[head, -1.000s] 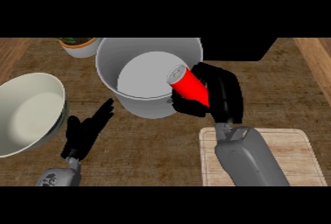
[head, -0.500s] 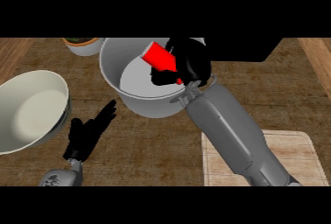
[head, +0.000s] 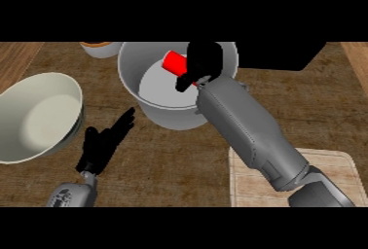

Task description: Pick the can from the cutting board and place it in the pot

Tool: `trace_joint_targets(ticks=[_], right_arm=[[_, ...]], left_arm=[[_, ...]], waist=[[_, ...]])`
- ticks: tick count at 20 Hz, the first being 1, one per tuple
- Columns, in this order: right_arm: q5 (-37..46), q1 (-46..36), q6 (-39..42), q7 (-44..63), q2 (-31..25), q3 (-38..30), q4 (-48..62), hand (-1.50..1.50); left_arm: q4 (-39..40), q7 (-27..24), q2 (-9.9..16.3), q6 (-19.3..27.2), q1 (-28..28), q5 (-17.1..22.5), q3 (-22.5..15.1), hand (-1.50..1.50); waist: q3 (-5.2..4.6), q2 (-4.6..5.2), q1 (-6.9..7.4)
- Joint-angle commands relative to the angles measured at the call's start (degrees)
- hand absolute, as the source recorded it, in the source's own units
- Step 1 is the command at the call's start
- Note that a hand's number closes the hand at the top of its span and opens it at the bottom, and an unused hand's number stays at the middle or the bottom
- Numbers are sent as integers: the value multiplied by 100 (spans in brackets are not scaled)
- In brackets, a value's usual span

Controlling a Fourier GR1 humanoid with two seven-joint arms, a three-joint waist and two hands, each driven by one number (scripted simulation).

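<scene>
Can: red, held inside the pot mouth at twelve o'clock, right robot hand curled round it. Left robot hand: relaxed, at seven o'clock on tabletop. Cutting board: five o'clock. Risk: can striking the rim on release, tipping out.

Showing a dark brown wood-grain counter top filling most of the view, lighter wood strips running along its far left and far right edges, and a black block sitting at the back.
</scene>
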Motion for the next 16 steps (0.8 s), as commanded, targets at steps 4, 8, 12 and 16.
trace_joint_targets(ticks=[4,8,12,16], right_arm=[[-1104,-333,914,777,5,-351,1089,150],[-1544,-433,1051,819,5,-65,1419,-150],[-1711,-141,-504,-192,5,-267,922,-150],[-2019,-337,-1872,-539,5,-651,395,-150]], left_arm=[[-4,32,-41,-45,-180,23,-11,0],[24,-89,-42,-162,-125,-36,-139,0],[14,117,-9,-206,-250,61,-56,0],[112,46,-44,-157,-355,16,-45,0]], waist=[[2,28,166],[0,78,410],[17,81,304],[21,82,291]])
